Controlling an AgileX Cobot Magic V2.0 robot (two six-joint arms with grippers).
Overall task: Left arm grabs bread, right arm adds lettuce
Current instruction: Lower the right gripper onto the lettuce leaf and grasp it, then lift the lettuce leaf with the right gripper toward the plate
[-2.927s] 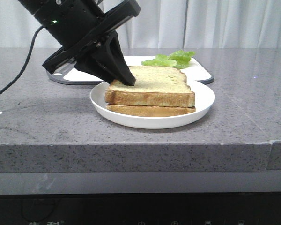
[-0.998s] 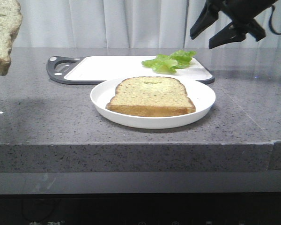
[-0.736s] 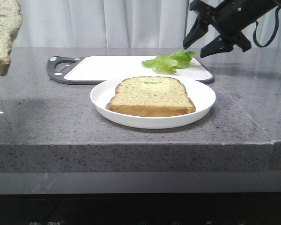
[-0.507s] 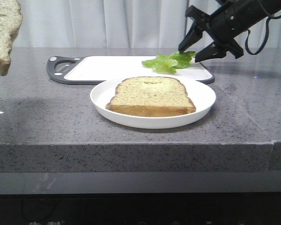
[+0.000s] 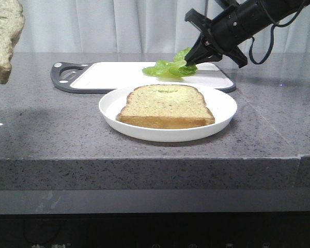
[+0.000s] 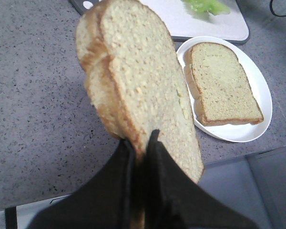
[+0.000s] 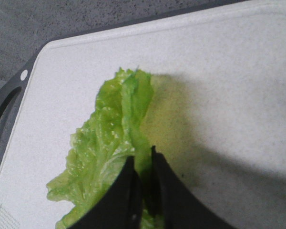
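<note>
Reaching in from the right, the right arm (image 5: 248,20) has its gripper (image 5: 192,58) clamped on the lettuce (image 5: 165,67), fingers pinched tight on the leaf's end, over the white cutting board (image 5: 113,75)! The green leaf droops from the tips, ruffled and glossy; whether its far end brushes the board, I can't tell from where I stand. Up close in the right wrist view, the two black fingers (image 7: 128,191) squeeze the lettuce (image 7: 109,157) between them, with hardly a gap, and the leaf casts a shadow on the board (image 7: 219,86).

Over on the left, the bread (image 5: 2,39) hangs high in the air at the edge of the front view, well clear of the grey counter (image 5: 51,129). The left wrist view shows the left gripper (image 6: 140,148) shut on the slice's bottom edge, the bread (image 6: 138,86) standing tall above the fingers.

Down on the white plate (image 5: 222,111), near the counter's front edge, a thinner slice (image 5: 166,106) lies flat, face up. The plate sits just in front of the cutting board, whose dark handle (image 5: 64,75) points left.
</note>
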